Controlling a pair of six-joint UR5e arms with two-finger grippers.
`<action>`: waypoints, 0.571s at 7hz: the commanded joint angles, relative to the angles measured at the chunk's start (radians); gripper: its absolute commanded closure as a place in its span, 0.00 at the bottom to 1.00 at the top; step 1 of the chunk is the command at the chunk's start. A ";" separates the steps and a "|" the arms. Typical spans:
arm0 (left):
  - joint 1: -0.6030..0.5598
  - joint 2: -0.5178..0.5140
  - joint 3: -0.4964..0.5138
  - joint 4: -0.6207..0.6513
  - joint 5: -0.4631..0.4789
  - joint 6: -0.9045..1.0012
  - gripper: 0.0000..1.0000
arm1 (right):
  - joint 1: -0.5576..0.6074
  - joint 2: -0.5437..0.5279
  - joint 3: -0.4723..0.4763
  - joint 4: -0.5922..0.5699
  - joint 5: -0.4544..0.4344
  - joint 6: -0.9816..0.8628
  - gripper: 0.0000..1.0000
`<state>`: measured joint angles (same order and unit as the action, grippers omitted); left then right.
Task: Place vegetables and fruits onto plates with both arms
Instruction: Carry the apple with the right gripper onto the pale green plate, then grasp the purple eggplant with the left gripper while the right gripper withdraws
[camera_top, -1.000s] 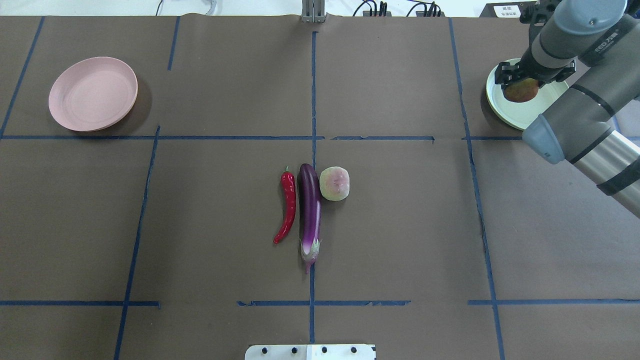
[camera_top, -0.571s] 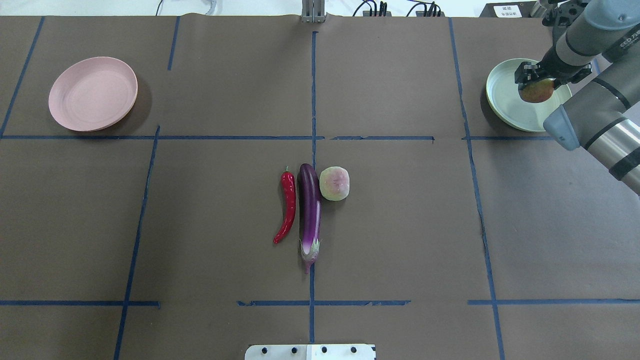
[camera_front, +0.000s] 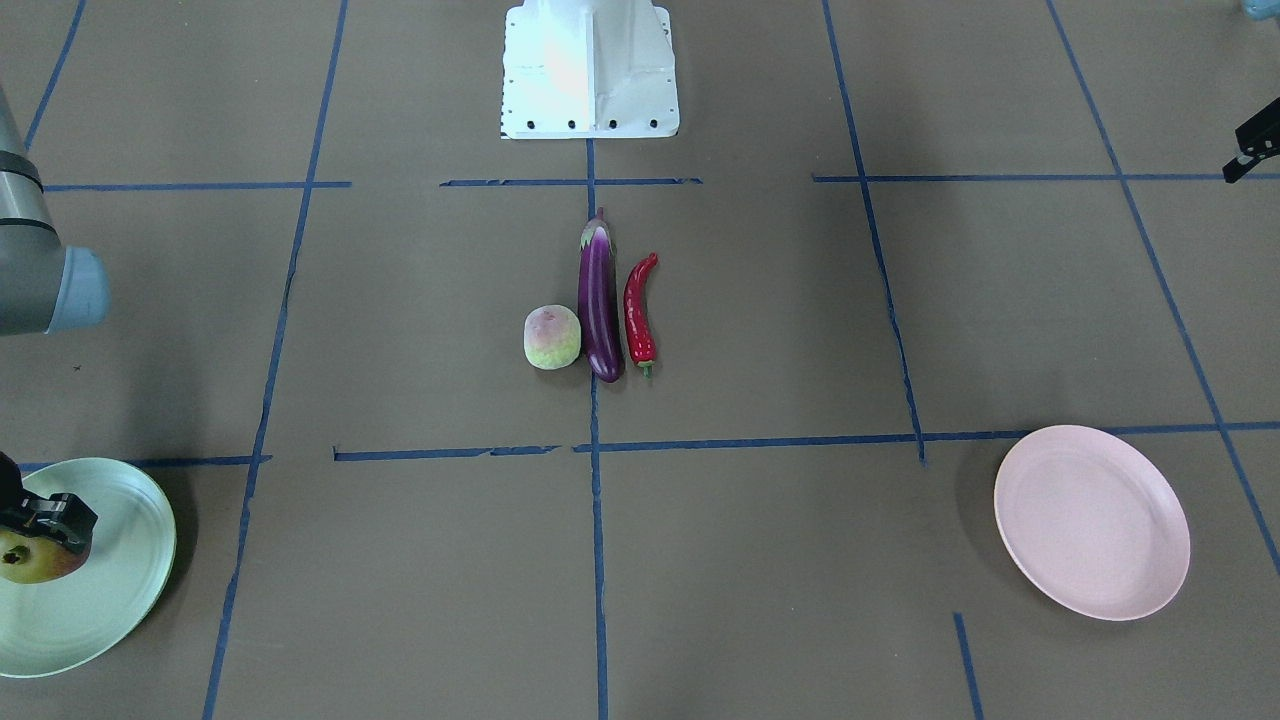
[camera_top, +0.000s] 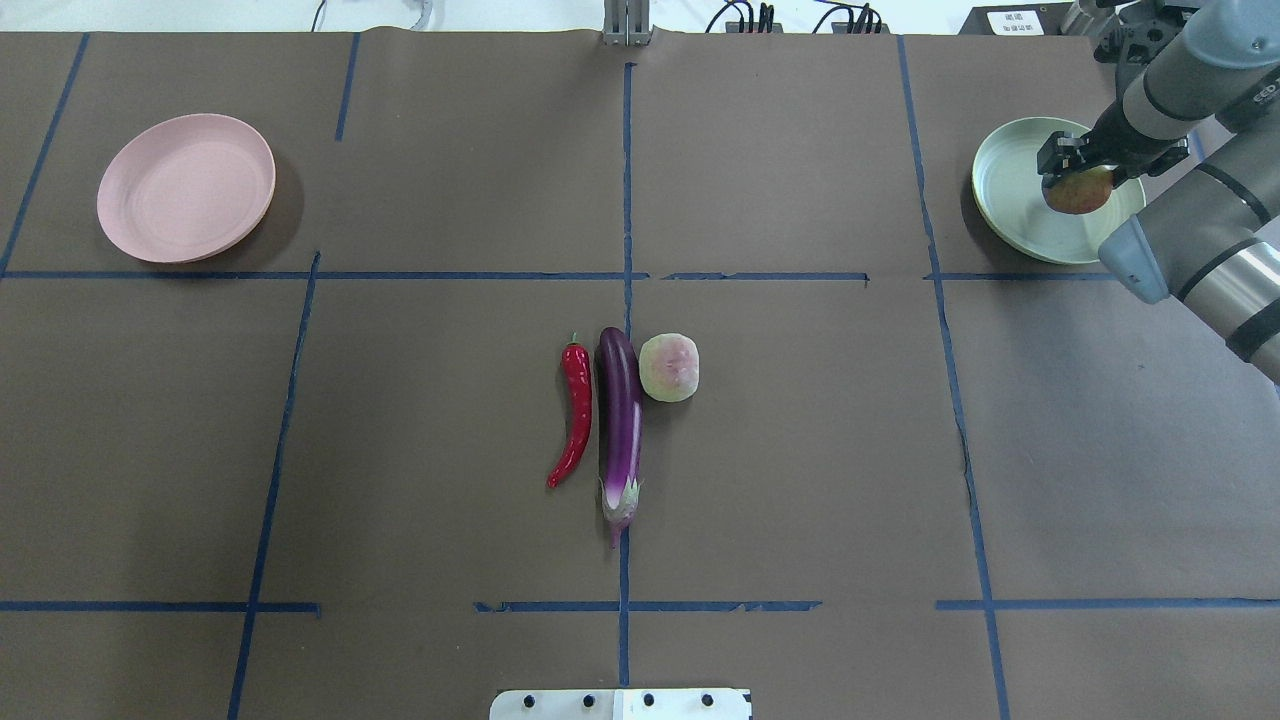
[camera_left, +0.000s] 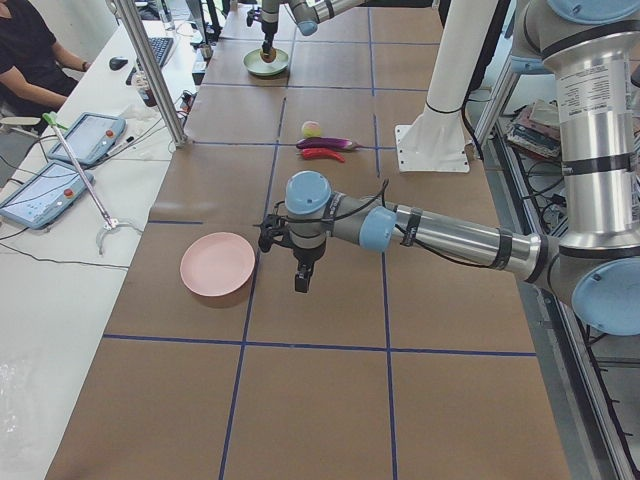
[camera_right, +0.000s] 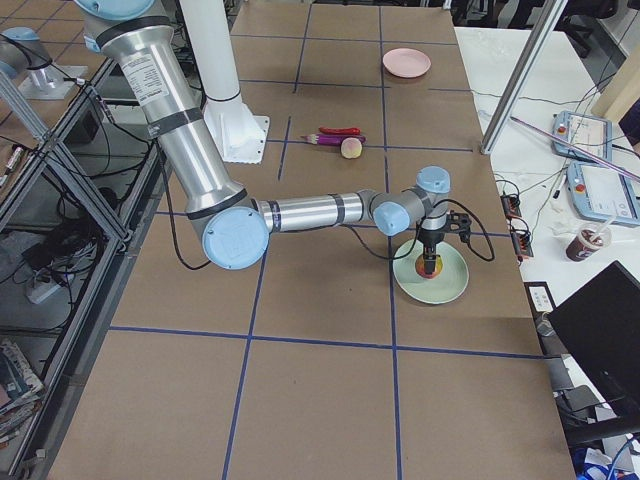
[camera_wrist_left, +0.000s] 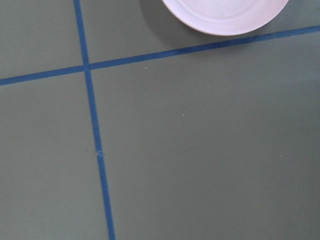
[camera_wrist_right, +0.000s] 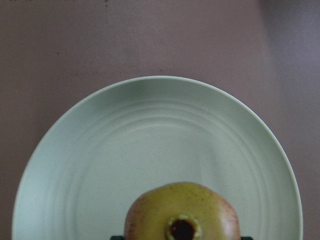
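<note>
My right gripper (camera_top: 1078, 178) is starting to open around the pomegranate-like fruit (camera_top: 1078, 193), low over the mint green plate (camera_top: 1010, 190). The right wrist view shows the fruit's crown (camera_wrist_right: 182, 228) over the plate (camera_wrist_right: 150, 140). The purple eggplant (camera_top: 620, 420), the red chili (camera_top: 575, 410) and the pale green-pink fruit (camera_top: 669, 367) lie side by side at mid table. The pink plate (camera_top: 186, 187) is at the far left. My left gripper (camera_left: 302, 282) hangs above the table beside the pink plate (camera_left: 217, 264); I cannot tell whether it is open or shut.
Blue tape lines divide the brown table cover. The white base block (camera_front: 590, 65) stands at the robot's edge. An operator (camera_left: 30, 60) with tablets sits at a side table in the exterior left view. The left wrist view shows the pink plate's rim (camera_wrist_left: 225, 15).
My right gripper has carried the pomegranate-like fruit to the right, from the mint plate's left part to over its middle, and has come lower. The other produce has not moved.
</note>
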<state>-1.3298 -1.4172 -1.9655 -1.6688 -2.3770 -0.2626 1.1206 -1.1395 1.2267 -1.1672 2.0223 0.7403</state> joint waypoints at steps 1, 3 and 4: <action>0.154 -0.153 -0.003 -0.034 0.005 -0.281 0.00 | 0.040 0.000 0.011 0.043 0.091 -0.004 0.00; 0.347 -0.364 -0.006 -0.032 0.028 -0.582 0.00 | 0.088 -0.020 0.124 0.029 0.275 0.008 0.00; 0.448 -0.446 -0.006 -0.029 0.098 -0.701 0.00 | 0.087 -0.064 0.216 0.027 0.285 0.049 0.00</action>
<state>-1.0016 -1.7563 -1.9702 -1.7003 -2.3365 -0.8134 1.1994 -1.1653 1.3462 -1.1349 2.2617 0.7556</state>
